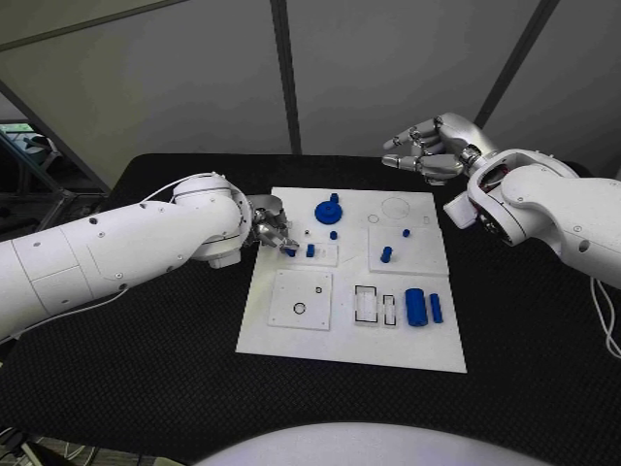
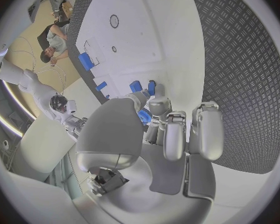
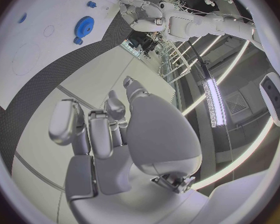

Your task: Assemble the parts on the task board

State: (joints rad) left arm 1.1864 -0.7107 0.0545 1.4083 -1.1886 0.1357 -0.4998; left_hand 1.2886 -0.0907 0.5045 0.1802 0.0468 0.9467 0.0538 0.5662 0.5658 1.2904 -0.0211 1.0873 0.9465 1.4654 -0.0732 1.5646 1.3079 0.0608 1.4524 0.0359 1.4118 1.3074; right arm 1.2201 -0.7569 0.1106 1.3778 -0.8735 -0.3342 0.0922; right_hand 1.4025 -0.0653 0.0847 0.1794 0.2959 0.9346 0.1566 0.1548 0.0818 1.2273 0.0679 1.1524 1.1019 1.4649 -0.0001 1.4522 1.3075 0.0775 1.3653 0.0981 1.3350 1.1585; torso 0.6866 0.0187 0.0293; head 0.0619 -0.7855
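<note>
The white task board (image 1: pixel 290 335) lies mid-table. My left hand (image 1: pixel 273 231) hangs over its left edge and pinches a small blue part (image 2: pixel 145 116) between thumb and fingers, close to two small blue pegs (image 2: pixel 135 86) standing in the board (image 2: pixel 134 35). A blue gear (image 1: pixel 329 210) sits near the far edge. A blue peg (image 1: pixel 386 254) stands in the middle, and a blue cylinder (image 1: pixel 415 306) and a blue bar (image 1: pixel 436 308) lie at the right. My right hand (image 1: pixel 430 150) is raised behind the far right corner, fingers curled on nothing. The right wrist view shows the gear (image 3: pixel 84 25).
A black ring (image 1: pixel 300 309) marks the square plate at the board's near left. Two empty rectangular slots (image 1: pixel 365 305) lie beside the cylinder. The black table (image 1: pixel 535 369) runs wide on both sides of the board. A dark metal frame (image 1: pixel 31 165) stands off the far left.
</note>
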